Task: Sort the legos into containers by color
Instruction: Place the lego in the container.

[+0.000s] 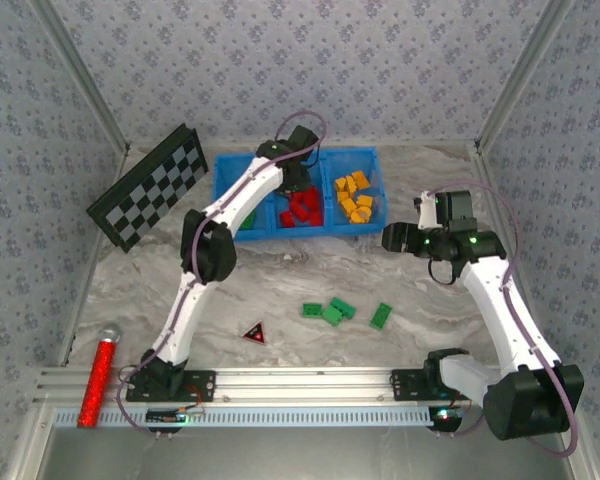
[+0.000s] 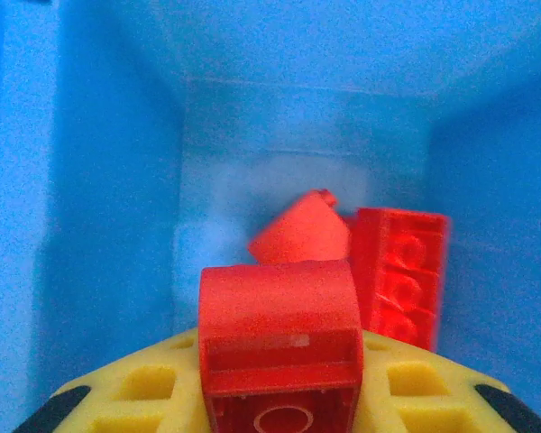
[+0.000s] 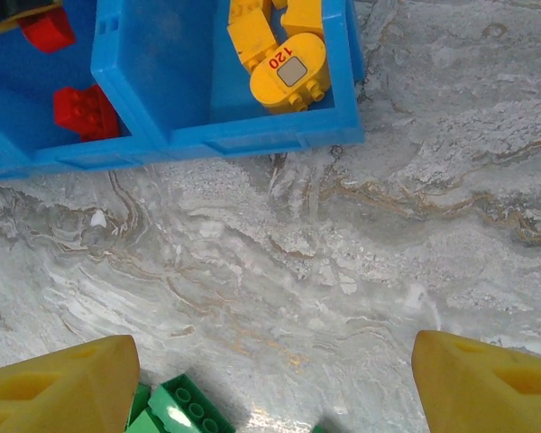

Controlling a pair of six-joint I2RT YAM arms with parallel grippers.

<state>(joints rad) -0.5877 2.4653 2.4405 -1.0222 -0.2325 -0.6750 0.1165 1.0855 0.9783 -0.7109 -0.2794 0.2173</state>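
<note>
Tool on the left (image 2: 279, 401) is clamping a red brick (image 2: 279, 316) inside the reds' compartment (image 2: 108, 225) for release; right tool (image 3: 275, 388) is gaping empty.

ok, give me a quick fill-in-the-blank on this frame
1. The brick in the left gripper is ___.
2. The loose bricks on the table are all ___.
3. In the bin, the yellow bricks lie in the ___ compartment.
4. The right gripper is ___.
Missing: red, green, right, open.
</note>
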